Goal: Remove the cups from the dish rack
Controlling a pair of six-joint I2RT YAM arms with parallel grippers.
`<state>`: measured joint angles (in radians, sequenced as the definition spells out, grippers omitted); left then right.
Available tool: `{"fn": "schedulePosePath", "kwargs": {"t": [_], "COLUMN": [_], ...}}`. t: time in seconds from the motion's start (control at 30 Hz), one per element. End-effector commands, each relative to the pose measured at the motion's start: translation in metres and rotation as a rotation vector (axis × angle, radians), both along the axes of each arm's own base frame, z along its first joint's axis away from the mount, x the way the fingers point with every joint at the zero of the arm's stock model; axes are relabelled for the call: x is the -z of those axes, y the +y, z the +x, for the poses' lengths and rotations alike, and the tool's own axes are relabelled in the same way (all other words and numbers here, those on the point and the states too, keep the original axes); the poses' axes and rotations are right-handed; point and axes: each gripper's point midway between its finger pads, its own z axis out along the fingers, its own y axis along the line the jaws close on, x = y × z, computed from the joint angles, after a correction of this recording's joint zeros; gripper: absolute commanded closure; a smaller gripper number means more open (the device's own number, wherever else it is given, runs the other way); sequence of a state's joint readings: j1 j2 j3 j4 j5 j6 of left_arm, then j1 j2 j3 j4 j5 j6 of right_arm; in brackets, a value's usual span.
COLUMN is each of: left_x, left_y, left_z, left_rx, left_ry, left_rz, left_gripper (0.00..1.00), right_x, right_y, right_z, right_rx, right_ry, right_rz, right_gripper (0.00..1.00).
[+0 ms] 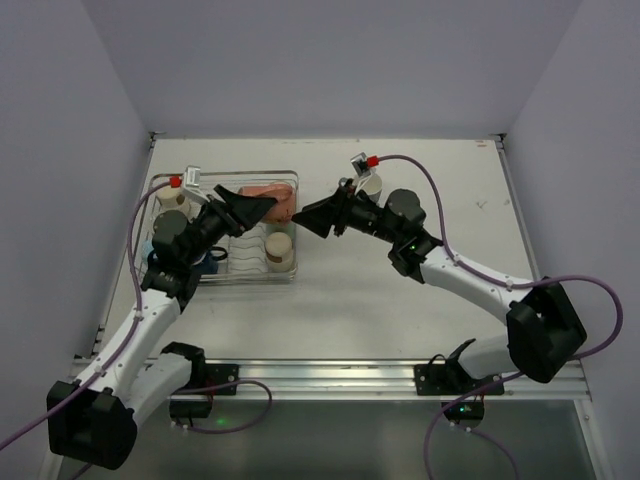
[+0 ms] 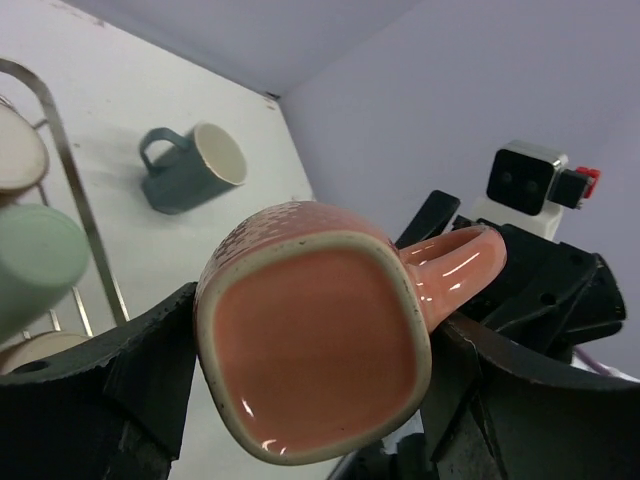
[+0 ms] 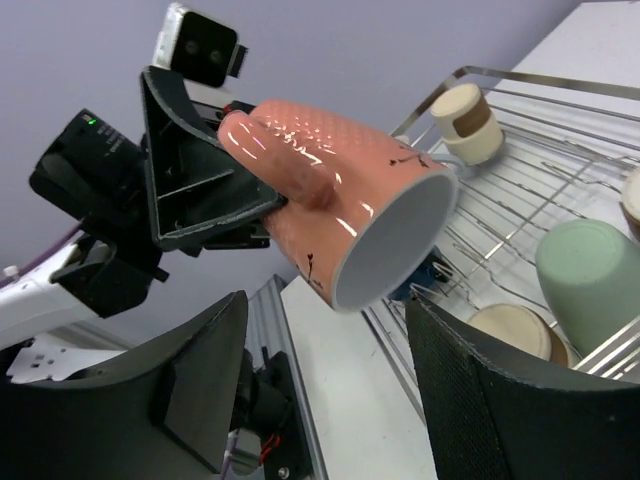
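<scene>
2 black tools face each other above the right end of the rectangular silver wire dish rack (image 1: 247, 258), which sits on the left part of the pale worktop (image 1: 400, 330). The left tool (image 1: 255, 207) is clenched on the salmon-pink ceramic mug with a dimpled wall (image 3: 330, 190), gripping it by its sides and holding it in the air, clear of the rack wires. The mug lies tilted on its side: its glazed base faces the left wrist camera, its pale grey mouth points toward the right arm, and its handle sticks out to the side. The right tool (image 3: 320, 400) is spread wide, its 2 fingers (image 3: 200, 380) apart on either side of the mug's mouth and not touching it. In the rack below, a pale green handleless tumbler (image 3: 590, 270) lies on the wires, and several beige tumblers (image 1: 280, 250) rest nearby. A grey-teal handled mug (image 1: 369, 186) sits on the worktop just right of the rack's far corner, apart from both tools.
</scene>
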<state>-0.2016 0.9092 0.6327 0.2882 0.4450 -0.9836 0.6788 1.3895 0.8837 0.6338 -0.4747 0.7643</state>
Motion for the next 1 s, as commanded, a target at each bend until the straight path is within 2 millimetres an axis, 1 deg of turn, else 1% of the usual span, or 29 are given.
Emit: {"fn": "schedulePosePath", "kwargs": {"t": [0.0, 0.2, 0.23, 0.3, 0.33, 0.37, 0.4, 0.43, 0.47, 0.5, 0.57, 0.6, 0.63, 0.67, 0.7, 0.73, 0.77, 0.8, 0.83, 0.87, 0.9, 0.93, 0.97], "left_x": [-0.055, -0.06, -0.059, -0.059, -0.056, -0.061, -0.062, -0.063, -0.065, -0.066, -0.067, -0.067, -0.07, -0.07, -0.07, -0.072, -0.071, -0.07, -0.064, -0.06, -0.056, -0.046, -0.042], "left_y": [-0.013, -0.02, -0.023, -0.03, -0.032, -0.035, -0.037, -0.037, -0.04, -0.04, -0.041, -0.041, -0.042, -0.043, -0.044, -0.045, -0.047, -0.046, -0.047, -0.045, -0.04, -0.033, -0.025], "left_z": [-0.021, -0.031, -0.032, -0.035, -0.036, -0.04, -0.041, -0.041, -0.043, -0.044, -0.045, -0.045, -0.047, -0.049, -0.05, -0.051, -0.053, -0.053, -0.048, -0.045, -0.042, -0.039, -0.039], "left_rx": [0.077, 0.108, 0.115, 0.132, 0.135, 0.15, 0.157, 0.152, 0.158, 0.158, 0.15, 0.149, 0.161, 0.171, 0.177, 0.183, 0.196, 0.186, 0.168, 0.142, 0.11, 0.066, 0.038], "left_ry": [-0.104, -0.108, -0.106, -0.098, -0.089, -0.112, -0.105, -0.103, -0.102, -0.101, -0.104, -0.1, -0.107, -0.111, -0.117, -0.128, -0.127, -0.161, -0.117, -0.111, -0.158, -0.098, -0.134], "left_rz": [-0.213, -0.279, -0.283, -0.302, -0.312, -0.33, -0.347, -0.359, -0.371, -0.382, -0.395, -0.401, -0.404, -0.401, -0.393, -0.384, -0.362, -0.302, -0.229, -0.168, -0.058, 0.018, 0.11], "left_gripper": [1.0, 1.0, 1.0, 1.0, 1.0, 1.0, 1.0, 0.99, 0.96, 0.91, 0.84, 0.73, 0.65, 0.46, 0.37, 0.27, 0.1, 0.03, 0.0, 0.0, 0.0, 0.0, 0.0], "right_x": [-0.034, -0.035, -0.038, -0.04, -0.045, -0.045, -0.043, -0.046, -0.046, -0.045, -0.047, -0.047, -0.048, -0.048, -0.044, -0.048, -0.049, -0.046, -0.046, -0.044, -0.042, -0.029, -0.033], "right_y": [0.008, 0.013, 0.014, 0.018, 0.02, 0.021, 0.025, 0.026, 0.027, 0.029, 0.028, 0.028, 0.027, 0.025, 0.024, 0.02, 0.017, 0.012, 0.006, 0.002, -0.007, -0.013, -0.027], "right_z": [-0.014, -0.02, -0.021, -0.024, -0.026, -0.027, -0.029, -0.031, -0.032, -0.033, -0.035, -0.035, -0.035, -0.033, -0.034, -0.033, -0.032, -0.029, -0.027, -0.025, -0.016, -0.009, -0.001], "right_rx": [-0.06, -0.077, -0.081, -0.098, -0.106, -0.113, -0.125, -0.131, -0.138, -0.144, -0.148, -0.144, -0.14, -0.128, -0.122, -0.1, -0.086, -0.063, -0.045, -0.034, 0.0, 0.026, 0.071], "right_ry": [-0.116, -0.118, -0.126, -0.115, -0.122, -0.113, -0.108, -0.117, -0.106, -0.107, -0.108, -0.109, -0.111, -0.111, -0.102, -0.109, -0.126, -0.126, -0.124, -0.122, -0.113, -0.081, -0.085], "right_rz": [0.082, 0.083, 0.093, 0.105, 0.119, 0.127, 0.132, 0.148, 0.157, 0.166, 0.192, 0.2, 0.203, 0.206, 0.202, 0.207, 0.202, 0.19, 0.166, 0.148, 0.125, 0.063, 0.049], "right_gripper": [0.33, 0.32, 0.33, 0.36, 0.38, 0.41, 0.42, 0.44, 0.48, 0.5, 0.52, 0.59, 0.65, 0.73, 0.91, 1.0, 1.0, 1.0, 1.0, 1.0, 1.0, 1.0, 1.0]}}
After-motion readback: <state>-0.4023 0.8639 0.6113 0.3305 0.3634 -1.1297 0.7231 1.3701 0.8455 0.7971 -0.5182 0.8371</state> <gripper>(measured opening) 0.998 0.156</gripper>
